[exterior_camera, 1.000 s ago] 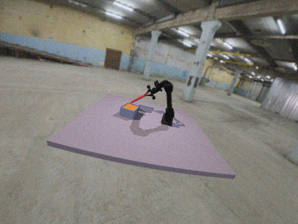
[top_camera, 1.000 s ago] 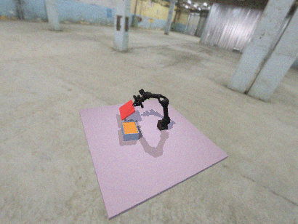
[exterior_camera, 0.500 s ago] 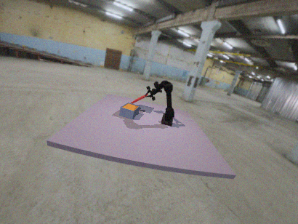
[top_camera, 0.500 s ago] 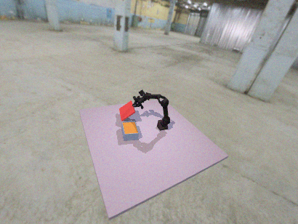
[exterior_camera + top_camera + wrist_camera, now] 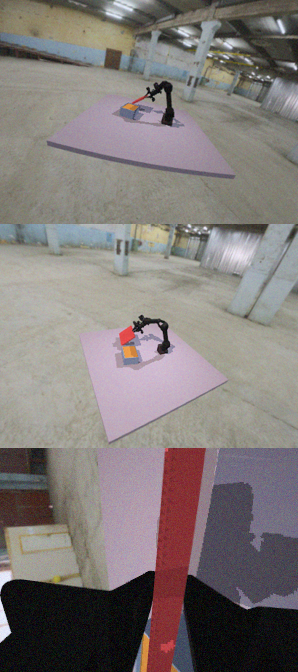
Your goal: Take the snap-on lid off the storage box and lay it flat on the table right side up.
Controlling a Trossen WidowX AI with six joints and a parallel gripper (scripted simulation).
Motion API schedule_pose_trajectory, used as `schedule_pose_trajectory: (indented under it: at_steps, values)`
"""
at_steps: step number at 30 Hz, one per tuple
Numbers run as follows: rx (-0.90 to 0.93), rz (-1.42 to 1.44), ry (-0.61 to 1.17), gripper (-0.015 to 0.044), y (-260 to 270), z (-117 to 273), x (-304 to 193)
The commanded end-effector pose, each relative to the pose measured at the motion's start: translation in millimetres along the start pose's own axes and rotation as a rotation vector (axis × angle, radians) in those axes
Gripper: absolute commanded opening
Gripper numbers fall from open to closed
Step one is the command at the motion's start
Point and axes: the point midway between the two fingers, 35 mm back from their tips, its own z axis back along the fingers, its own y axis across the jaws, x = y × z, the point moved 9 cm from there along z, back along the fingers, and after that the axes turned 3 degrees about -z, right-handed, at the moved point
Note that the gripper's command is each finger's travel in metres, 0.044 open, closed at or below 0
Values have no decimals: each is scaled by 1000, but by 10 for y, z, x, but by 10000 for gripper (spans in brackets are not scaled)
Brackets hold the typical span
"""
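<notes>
The red lid (image 5: 127,335) (image 5: 139,100) (image 5: 177,533) is off the box and in the air, steeply tilted. It slopes down away from my gripper, beyond the box in the top view. My gripper (image 5: 134,329) (image 5: 148,95) (image 5: 169,579) is shut on the lid's edge, at its higher side. The storage box (image 5: 131,362) (image 5: 127,113) is blue-grey, upright and uncovered on the table, with orange showing at its top. In the wrist view the lid runs as a red band between the fingers. Whether the lid's low edge touches anything cannot be told.
The pink-lilac table (image 5: 156,395) (image 5: 145,145) has bare floor around it. The arm's base (image 5: 162,349) (image 5: 167,120) stands on it, to the right of the box. Shadows of the arm and lid fall around the box.
</notes>
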Motion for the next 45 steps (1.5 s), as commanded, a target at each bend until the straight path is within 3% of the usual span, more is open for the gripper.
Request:
schedule_pose_trajectory:
  at_steps: [1,45]
  values:
    - [4,-7,6,0,-37,-23,0]
    - [4,-7,7,0,-307,-252,9]
